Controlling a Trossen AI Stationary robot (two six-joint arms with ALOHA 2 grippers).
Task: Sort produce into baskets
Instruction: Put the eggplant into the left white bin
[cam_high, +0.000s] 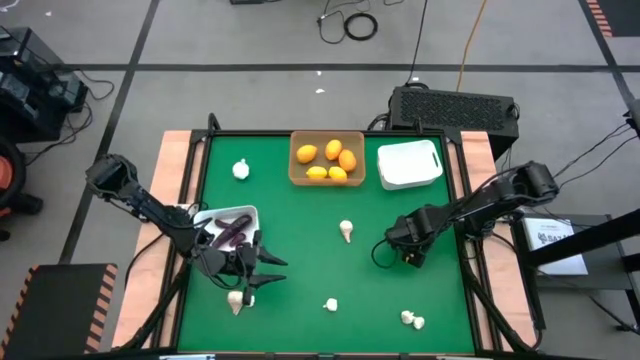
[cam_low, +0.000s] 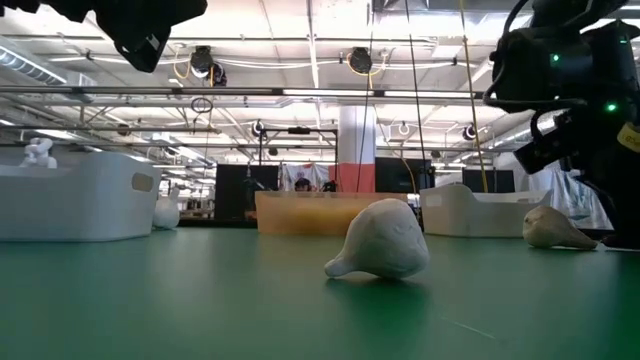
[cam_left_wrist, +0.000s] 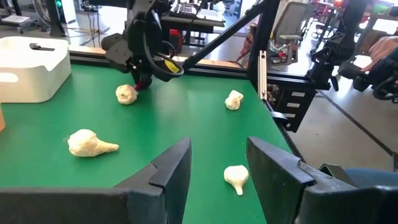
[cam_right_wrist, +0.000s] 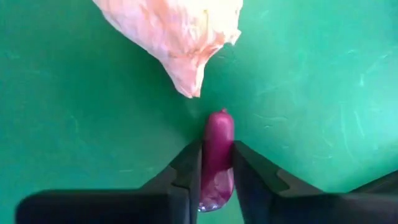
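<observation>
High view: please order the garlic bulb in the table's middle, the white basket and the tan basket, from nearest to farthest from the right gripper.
From the right gripper:
1. Garlic bulb, mid-table, beside it.
2. White basket, far edge, on its side.
3. Tan basket, far edge, centre, slightly farther.

High view straight down; low view table-level; both share green table (cam_high: 300, 240), probably.
</observation>
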